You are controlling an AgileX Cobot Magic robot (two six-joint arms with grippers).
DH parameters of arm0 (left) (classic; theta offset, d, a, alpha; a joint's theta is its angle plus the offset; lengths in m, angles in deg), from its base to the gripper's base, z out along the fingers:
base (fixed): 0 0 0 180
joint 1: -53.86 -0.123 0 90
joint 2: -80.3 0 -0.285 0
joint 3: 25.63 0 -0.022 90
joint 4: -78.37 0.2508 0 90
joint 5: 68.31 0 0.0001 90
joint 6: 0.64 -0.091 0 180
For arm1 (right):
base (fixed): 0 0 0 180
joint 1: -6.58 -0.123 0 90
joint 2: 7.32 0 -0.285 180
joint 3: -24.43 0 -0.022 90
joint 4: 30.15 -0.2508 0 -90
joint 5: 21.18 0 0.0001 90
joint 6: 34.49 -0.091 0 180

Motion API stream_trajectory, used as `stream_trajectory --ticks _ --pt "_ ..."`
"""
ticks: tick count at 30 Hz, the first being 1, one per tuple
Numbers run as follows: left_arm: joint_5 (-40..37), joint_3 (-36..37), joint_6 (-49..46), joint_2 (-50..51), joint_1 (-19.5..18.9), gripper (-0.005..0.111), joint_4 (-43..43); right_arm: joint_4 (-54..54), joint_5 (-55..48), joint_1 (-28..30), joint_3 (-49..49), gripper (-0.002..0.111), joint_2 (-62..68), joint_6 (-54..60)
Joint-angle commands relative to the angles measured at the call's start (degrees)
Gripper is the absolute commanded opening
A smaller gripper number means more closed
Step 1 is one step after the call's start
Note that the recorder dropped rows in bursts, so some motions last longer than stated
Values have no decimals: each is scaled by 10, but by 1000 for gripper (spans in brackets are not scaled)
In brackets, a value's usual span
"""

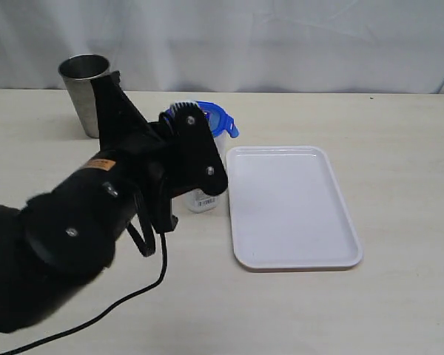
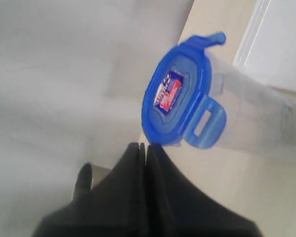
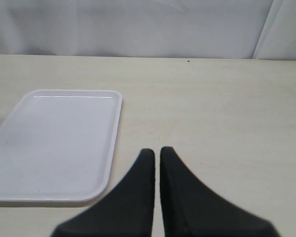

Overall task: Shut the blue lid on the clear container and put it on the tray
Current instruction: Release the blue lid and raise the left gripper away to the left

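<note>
Blue lid point(image 2: 175, 98) sits just beyond the closed left end effector point(image 2: 145, 146)

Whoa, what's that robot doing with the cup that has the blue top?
The left gripper, shut and holding nothing, has its tips right by the edge of the blue lid, which sits on the clear container. At least two of the lid's flaps stick out, not snapped down. The container stands on the table beside the tray, not on it. The right gripper, shut too, hangs over the table near the tray. A steel cup stands off to the side.
</note>
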Motion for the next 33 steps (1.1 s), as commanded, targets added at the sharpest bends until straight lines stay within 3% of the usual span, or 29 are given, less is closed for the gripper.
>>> stream_trajectory --ticks 1,4,7,10,15,19,23,26,30,33 --pt "-203 1 136 -66 -108 0 67 0 5 -1 -2 4 -3 4" --pt "-313 0 242 -84 -190 0 150 0 5 -1 -2 4 -3 4" --pt "-403 -18 433 -88 -268 0 300 0 5 -1 -2 4 -3 4" --pt "-397 -32 612 -88 -315 0 450 0 5 -1 -2 4 -3 4" --pt "-299 -29 870 -87 -346 0 653 0 5 -1 -2 4 -3 4" --pt "-127 2 1155 -87 -377 0 837 0 5 -1 -2 4 -3 4" --pt "7 18 1374 -63 -443 0 1046 0 5 -1 -2 4 -3 4" --pt "38 18 1452 -35 -497 0 1142 0 5 -1 -2 4 -3 4" --pt "140 14 1544 32 -580 0 1359 0 5 -1 -2 4 -3 4" --pt "200 14 1541 92 -625 0 1413 0 5 -1 -2 4 -3 4"
